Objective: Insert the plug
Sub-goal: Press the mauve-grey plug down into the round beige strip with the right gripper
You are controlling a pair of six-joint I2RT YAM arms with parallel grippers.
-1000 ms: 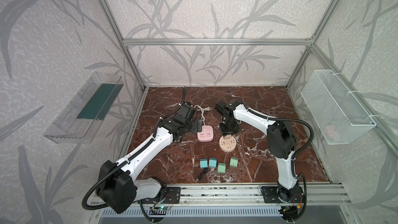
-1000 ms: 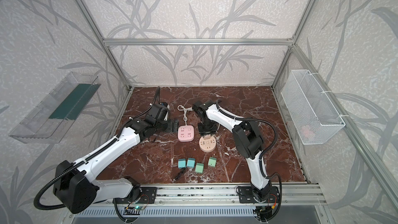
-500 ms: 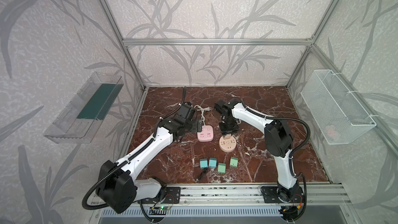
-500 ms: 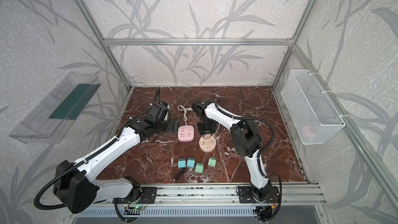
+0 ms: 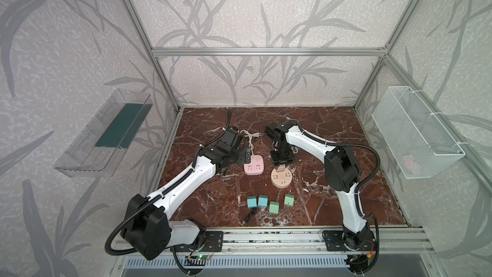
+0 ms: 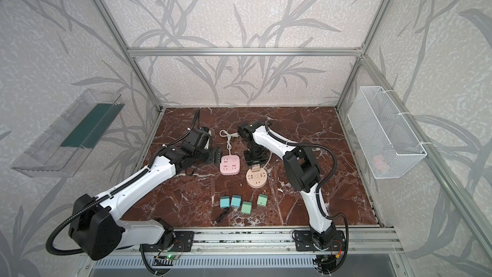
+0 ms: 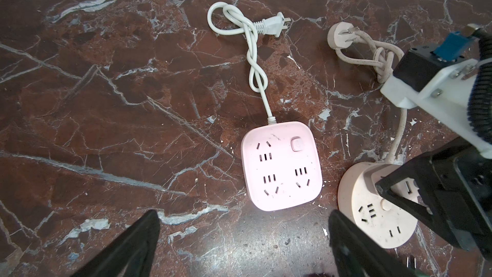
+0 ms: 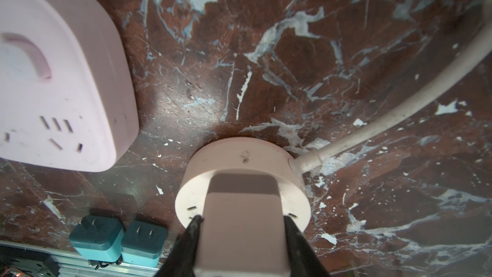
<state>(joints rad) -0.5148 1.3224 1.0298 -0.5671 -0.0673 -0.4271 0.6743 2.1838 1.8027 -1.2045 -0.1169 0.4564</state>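
Note:
A pale pink block-shaped plug [image 8: 241, 230] is pinched between the fingers of my right gripper [image 8: 242, 219], which is shut on it. The plug [image 5: 282, 167] stands upright on the far part of the round beige socket [image 5: 281, 178] [image 8: 239, 163]; its prongs are hidden, so I cannot tell how deep it sits. Both top views show this gripper [image 6: 256, 165] pointing down over the socket [image 6: 256, 178]. My left gripper [image 7: 243, 217] is open and empty. It hovers well up beside the left edge of the pink square power strip [image 7: 281, 165] [image 5: 254, 165].
Several teal and green cube plugs [image 5: 269, 203] lie in a row nearer the front edge, with a small black cable [image 5: 250, 214] beside them. The strip's white cord plug [image 7: 271, 26] and the socket's round beige cord plug [image 7: 336, 38] lie behind. A wire basket [image 5: 415, 134] hangs at the right.
The right arm's elbow has swung slightly left while its gripper stays over the round socket with the plug. The left arm has shifted slightly, its elbow a little to the right.

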